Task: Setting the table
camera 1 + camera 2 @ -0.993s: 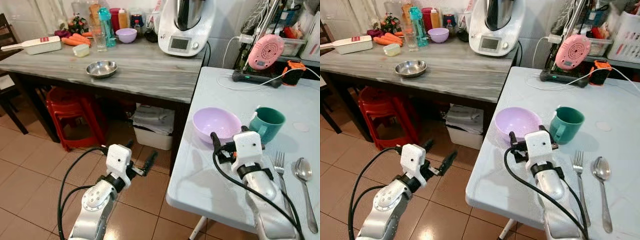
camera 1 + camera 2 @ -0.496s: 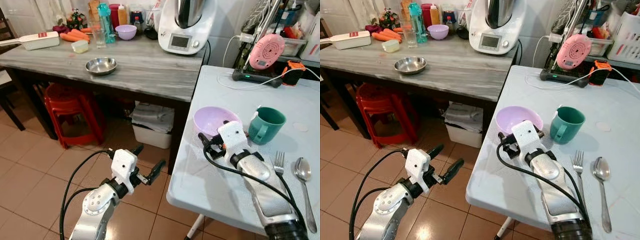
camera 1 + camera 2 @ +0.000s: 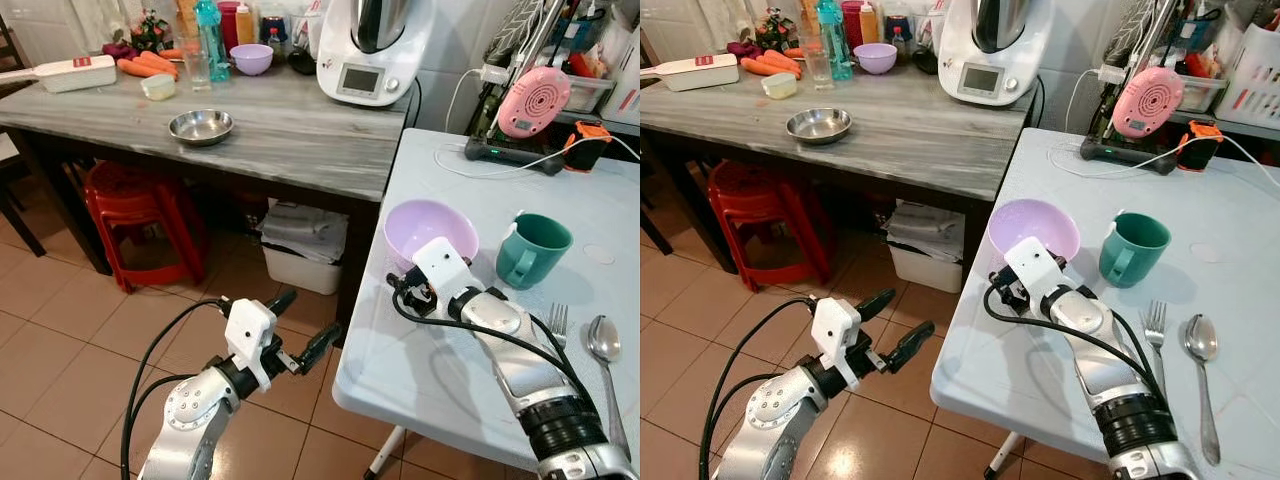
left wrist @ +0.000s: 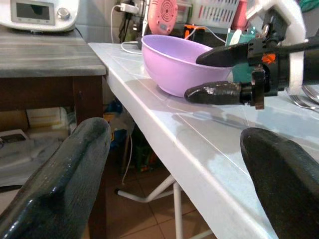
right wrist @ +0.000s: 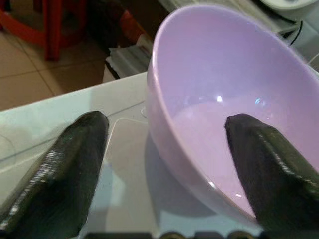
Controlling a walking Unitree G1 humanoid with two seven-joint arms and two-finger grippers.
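The right gripper [image 5: 164, 164] has its two black fingers [image 5: 65, 164] spread wide and holds nothing: in the right wrist view the near rim of the lilac bowl [image 3: 432, 228] passes between the tips, one finger over the bowl's hollow, the other outside over the white table [image 3: 420, 370]. The bowl stands upright, mouth up, near the table's left edge, toward its far left corner. The left wrist view shows it side-on, with the right gripper's fingers reaching level toward its wall. The left gripper [image 3: 300, 325] hangs over the tiled floor [image 3: 60, 340] left of the table, fingers parted and empty.

Right of the bowl stands a teal mug [image 3: 532, 249]. Nearer the front edge lie a fork [image 3: 556, 322] and a spoon [image 3: 607, 370], long axes running front to back. No writing can be read anywhere.
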